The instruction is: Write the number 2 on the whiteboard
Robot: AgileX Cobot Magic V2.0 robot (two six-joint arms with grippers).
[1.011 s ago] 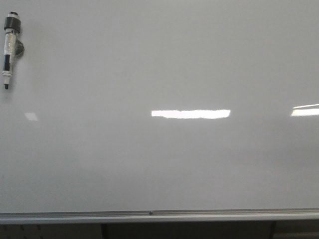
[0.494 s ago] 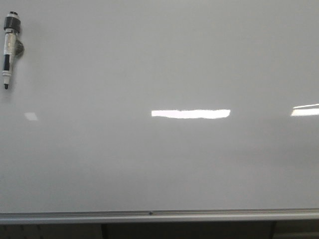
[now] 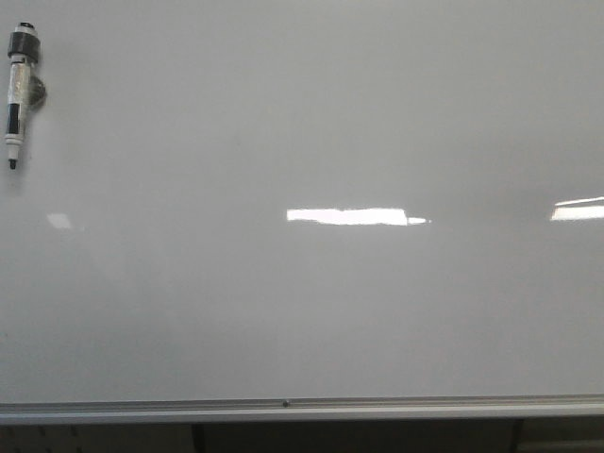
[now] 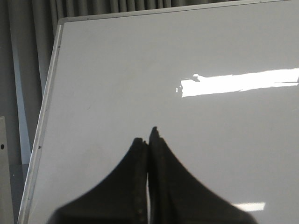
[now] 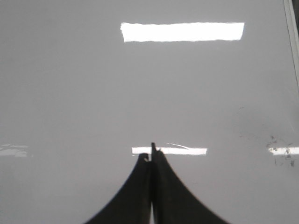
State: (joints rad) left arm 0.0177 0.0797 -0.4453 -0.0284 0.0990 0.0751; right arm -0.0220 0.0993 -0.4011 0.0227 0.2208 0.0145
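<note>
The whiteboard [image 3: 311, 123] fills the front view, pale grey and glossy, with a silver bottom rail [image 3: 302, 410]. No number 2 shows on it in any view. A marker pen [image 3: 17, 92] hangs tip down at the board's upper left on a small holder. Neither gripper shows in the front view. My left gripper [image 4: 148, 139] is shut and empty, facing the whiteboard [image 4: 140, 70] near its left frame edge. My right gripper [image 5: 151, 154] is shut and empty, facing the whiteboard [image 5: 93, 93].
Bright rectangular light reflections [image 3: 354, 216] lie on the board. Faint dark smudges [image 5: 280, 149] mark the board near its right frame edge [image 5: 292, 28]. Grey curtains [image 4: 28, 42] hang behind the board's left side. Dark space lies under the rail.
The right end of the central light reflection in the front view has shrunk, as if something now partly blocks it. The marker has not moved.
</note>
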